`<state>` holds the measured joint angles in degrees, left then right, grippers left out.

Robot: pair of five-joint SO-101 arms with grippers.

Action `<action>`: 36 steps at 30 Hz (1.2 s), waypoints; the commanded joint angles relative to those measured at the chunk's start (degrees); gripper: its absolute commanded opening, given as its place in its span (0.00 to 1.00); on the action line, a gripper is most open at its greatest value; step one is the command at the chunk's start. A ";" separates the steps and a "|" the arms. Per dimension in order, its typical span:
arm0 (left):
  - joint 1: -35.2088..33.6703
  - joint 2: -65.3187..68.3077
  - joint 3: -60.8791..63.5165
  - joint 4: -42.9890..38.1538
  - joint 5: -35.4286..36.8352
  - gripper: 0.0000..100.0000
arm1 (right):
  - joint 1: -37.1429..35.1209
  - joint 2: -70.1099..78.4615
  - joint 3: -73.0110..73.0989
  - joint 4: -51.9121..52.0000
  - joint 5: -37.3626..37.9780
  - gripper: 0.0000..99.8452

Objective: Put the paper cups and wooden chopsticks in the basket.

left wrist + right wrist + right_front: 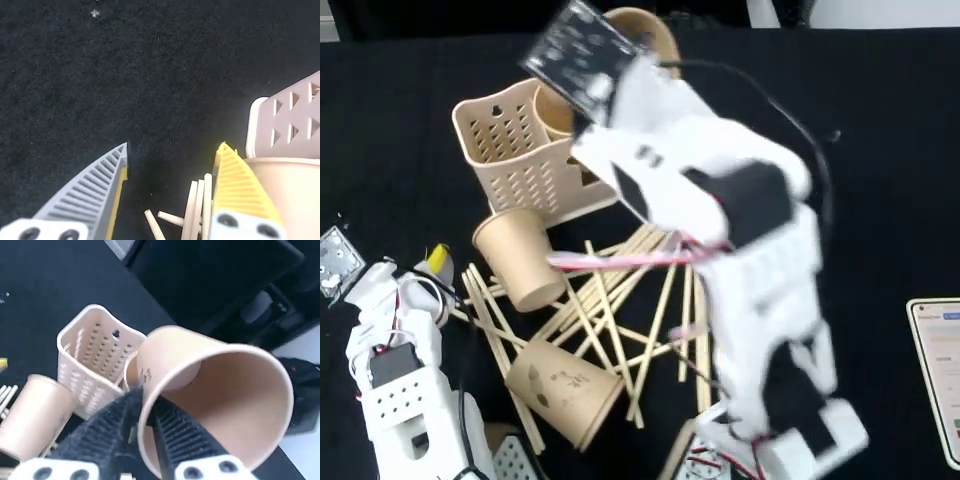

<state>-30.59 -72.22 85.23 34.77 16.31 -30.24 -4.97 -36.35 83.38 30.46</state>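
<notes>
Right gripper [146, 399] pinches 1 tan paper cup [215, 390] by its rim, tilted near the beige perforated plastic basket [85, 357] toward the black table's [880, 120] far edge; the thin grip could slip, dropping it outside.

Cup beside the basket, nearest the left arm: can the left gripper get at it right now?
Probably yes. The left gripper is open and the cup sits just beside its yellow finger, nothing between them. Chopstick ends lie between the fingers and might get caught.
</notes>
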 commanded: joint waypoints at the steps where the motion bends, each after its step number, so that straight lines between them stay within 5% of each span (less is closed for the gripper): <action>1: -0.13 -0.79 -0.66 -1.23 0.18 0.28 | 1.14 9.27 -9.36 2.64 3.52 0.01; 11: -0.13 -0.79 -0.75 -1.23 0.18 0.28 | 2.29 28.35 -33.27 17.49 8.09 0.02; 18: -0.13 -0.79 -0.75 -1.23 0.18 0.28 | 1.93 29.32 -34.86 17.32 7.12 0.29; 30: -0.22 -0.79 -0.66 -1.23 0.18 0.28 | 0.26 27.74 -41.01 18.20 -9.67 0.29; 36: -0.22 -0.79 -0.57 -1.23 0.18 0.28 | -1.85 12.79 -24.92 17.93 -12.40 0.29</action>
<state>-30.59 -72.22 85.23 34.77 16.31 -30.07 18.68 -69.58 99.56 19.38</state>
